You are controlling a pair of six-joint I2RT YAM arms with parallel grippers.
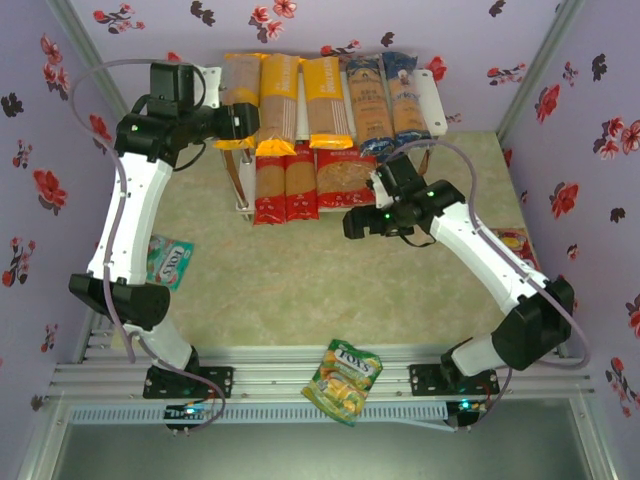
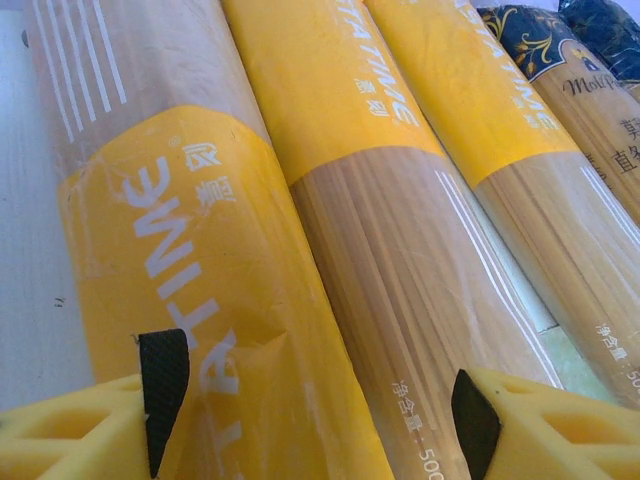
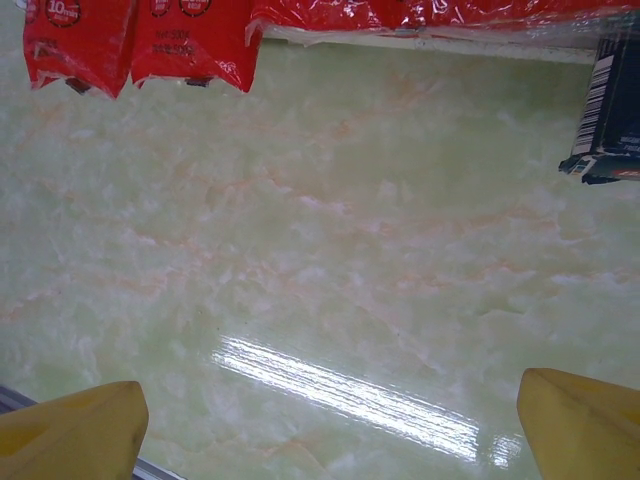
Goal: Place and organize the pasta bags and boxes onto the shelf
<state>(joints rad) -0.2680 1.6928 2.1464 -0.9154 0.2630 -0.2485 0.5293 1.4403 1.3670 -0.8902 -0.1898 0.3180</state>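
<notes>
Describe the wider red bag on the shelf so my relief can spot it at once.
Find the white shelf at the far edge of the table, then the three red packs sticking out of its lower tier. The wider red bag is the right-hand one; the two slim red spaghetti bags to its left are clearly narrower.

The widest free room is the bare green table (image 1: 300, 290) in the middle of the top view — open from the shelf front down to the near rail. The right gripper (image 3: 330, 430) hangs over it with its fingers spread wide and bare tabletop between them. In its view, red bags (image 3: 140, 45) overhang at upper left and a dark-blue pack (image 3: 610, 110) juts in at the upper right edge. The shelf (image 1: 432, 95), upper centre, is crowded: yellow bags (image 2: 370, 200) lie touching side by side under the parted left gripper (image 2: 320, 410), with a bare white strip at far left. Obstacles sit at the edges — a small bag (image 1: 170, 262) at left, a snack bag (image 1: 343, 380) at bottom centre.
</notes>
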